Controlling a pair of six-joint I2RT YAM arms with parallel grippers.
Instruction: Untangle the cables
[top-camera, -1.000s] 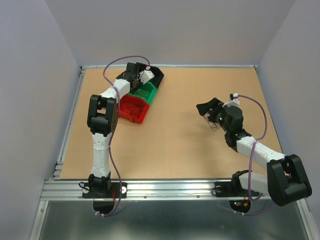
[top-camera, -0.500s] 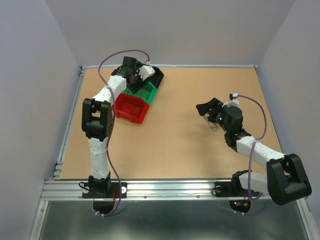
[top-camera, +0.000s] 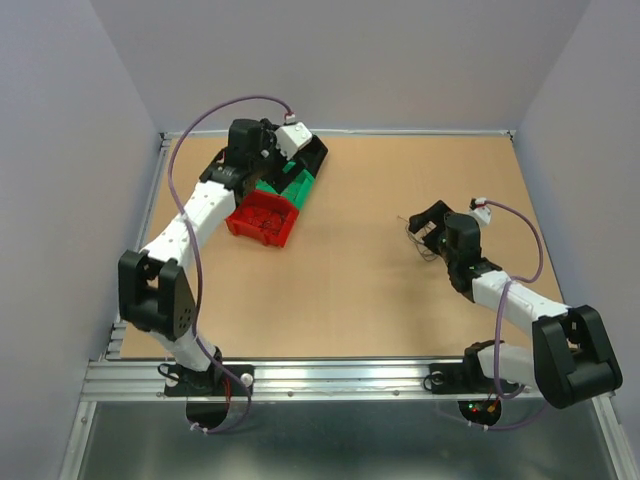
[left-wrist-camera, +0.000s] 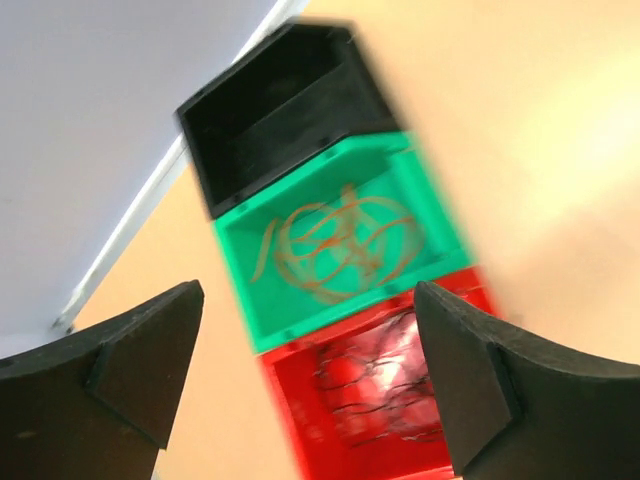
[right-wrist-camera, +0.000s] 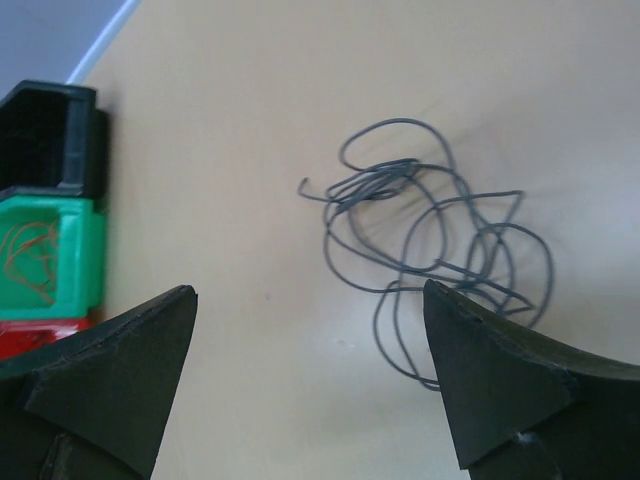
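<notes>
The cables lie in three places. A thin dark grey cable (right-wrist-camera: 380, 180) sprawls in loose loops on the table (top-camera: 360, 270), just ahead and to the right of my open right gripper (right-wrist-camera: 309, 290) and touching neither finger. An orange-brown cable (left-wrist-camera: 340, 240) is coiled in the green bin (left-wrist-camera: 240, 290). A dark cable (left-wrist-camera: 390, 390) rests in the red bin (left-wrist-camera: 300, 400). My left gripper (left-wrist-camera: 308, 295) hangs open and empty above these bins. From above, the left gripper (top-camera: 265, 165) is over the bins and the right gripper (top-camera: 428, 220) is beside the grey cable (top-camera: 420, 243).
A black bin (left-wrist-camera: 280, 110) stands in line beyond the green bin, near the table's far left edge. The row of three bins (top-camera: 290, 185) runs diagonally at the back left. Grey walls enclose the table, and a metal rail (top-camera: 330, 375) lines the near edge.
My left gripper has opened and drawn back above the bins, its elbow swinging out to the left. My right gripper has shifted slightly right, still open beside the grey cable.
</notes>
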